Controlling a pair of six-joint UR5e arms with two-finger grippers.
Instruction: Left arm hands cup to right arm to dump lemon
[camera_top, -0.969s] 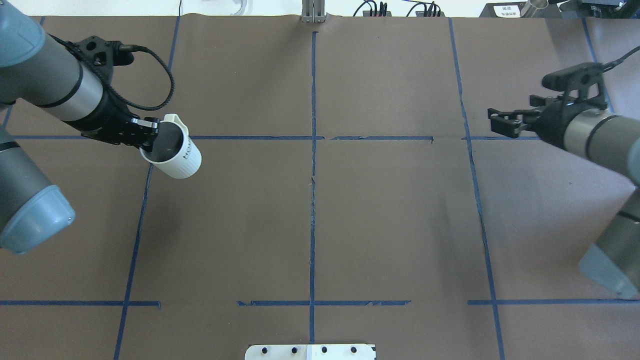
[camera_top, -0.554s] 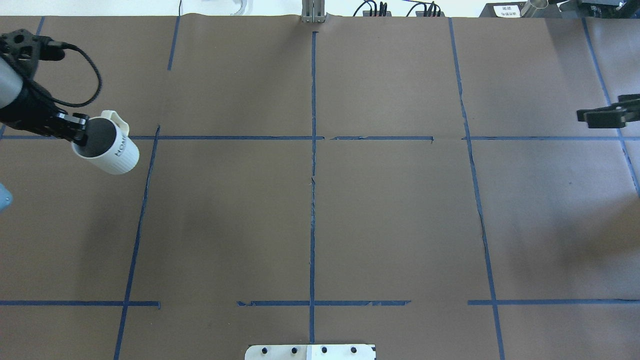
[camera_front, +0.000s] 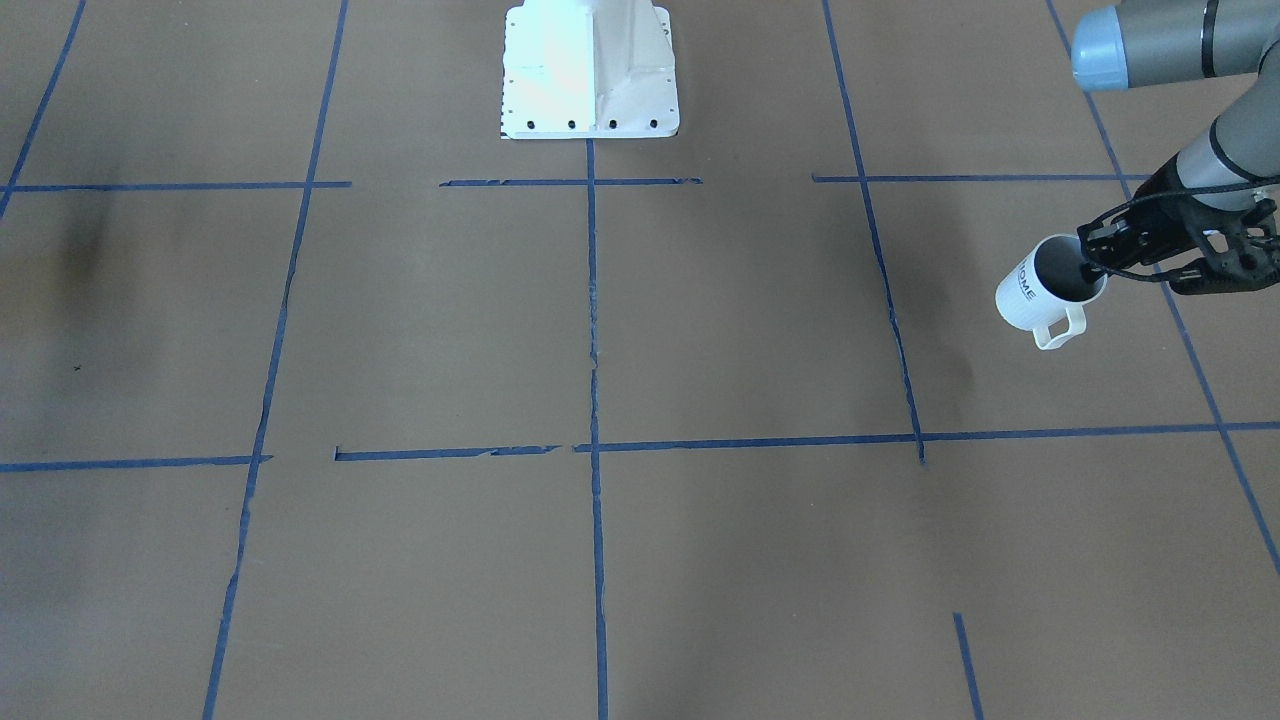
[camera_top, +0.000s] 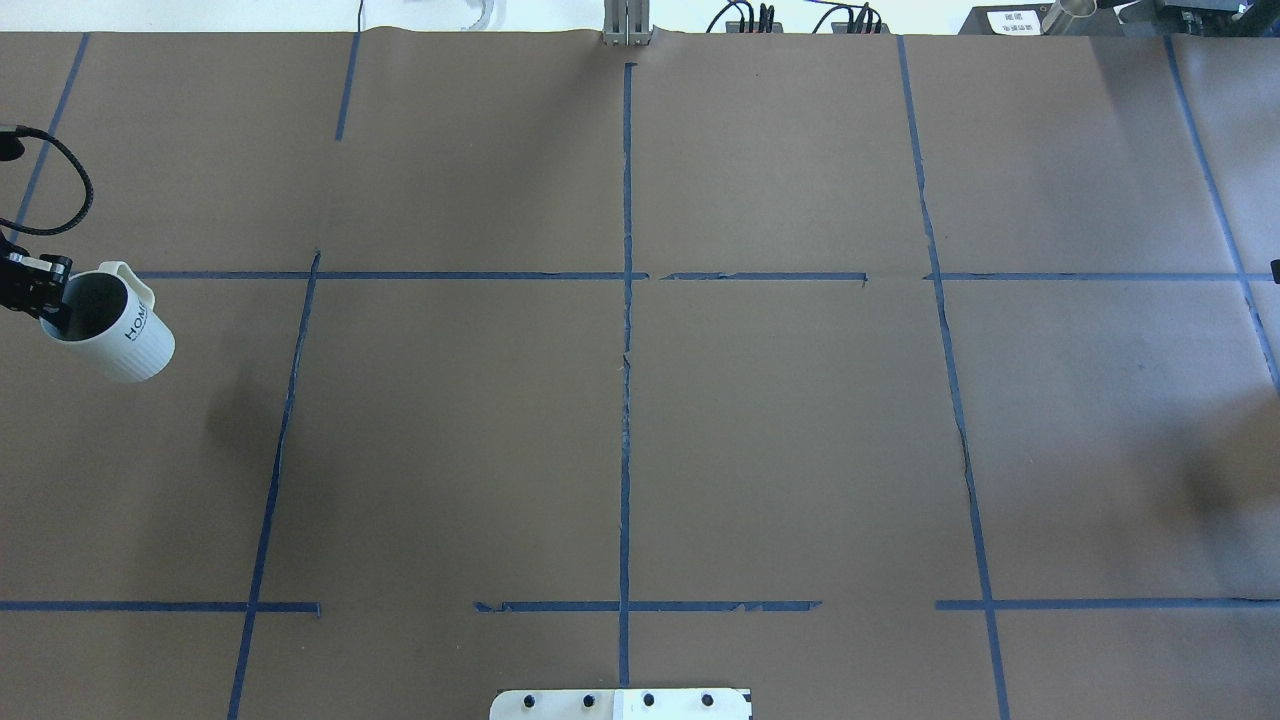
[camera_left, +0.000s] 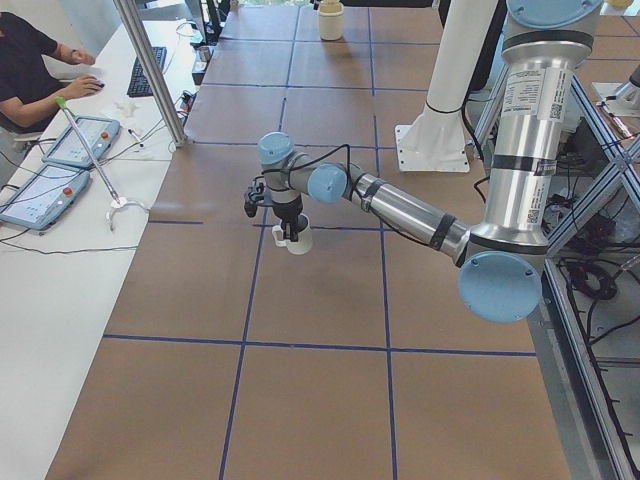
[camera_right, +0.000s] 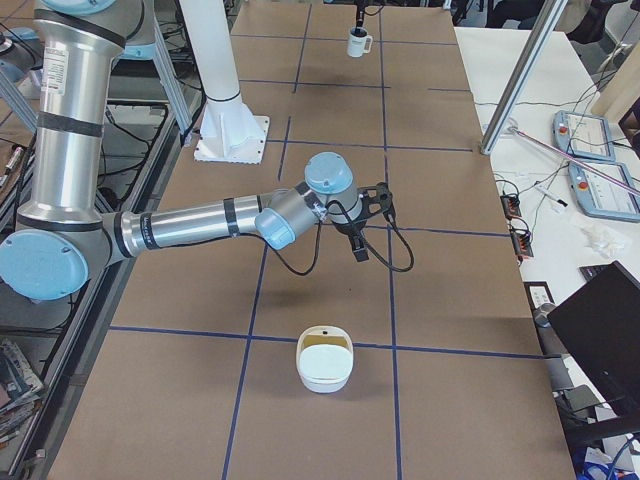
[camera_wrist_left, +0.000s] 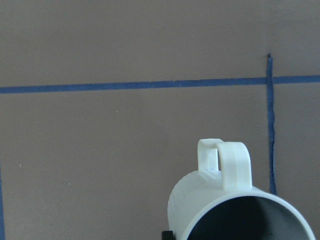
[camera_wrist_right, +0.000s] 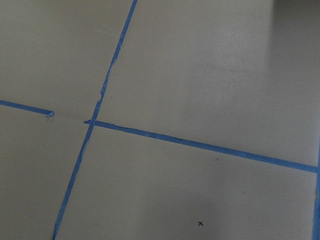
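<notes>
The left end effector (camera_front: 1092, 267) is closed on the rim of the white mug (camera_front: 1030, 292), one finger inside, and the mug is held tilted above the left end of the surface (camera_top: 780, 450). For a clean hand-over, the pinch should be firm and the mug's side presented free to the right end effector (camera_right: 358, 250), whose opening cannot be told.

Left arm (camera_front: 1228, 150): enters at the right edge.
Left claw (camera_front: 1094, 263): clamped on the cup's rim.
Cup (camera_front: 1028, 296): white, tilted, handle at the side.
Surface (camera_front: 450, 330): brown, crossed by blue tape lines (camera_front: 592, 300).
Base (camera_front: 590, 70): white, top centre.
</notes>
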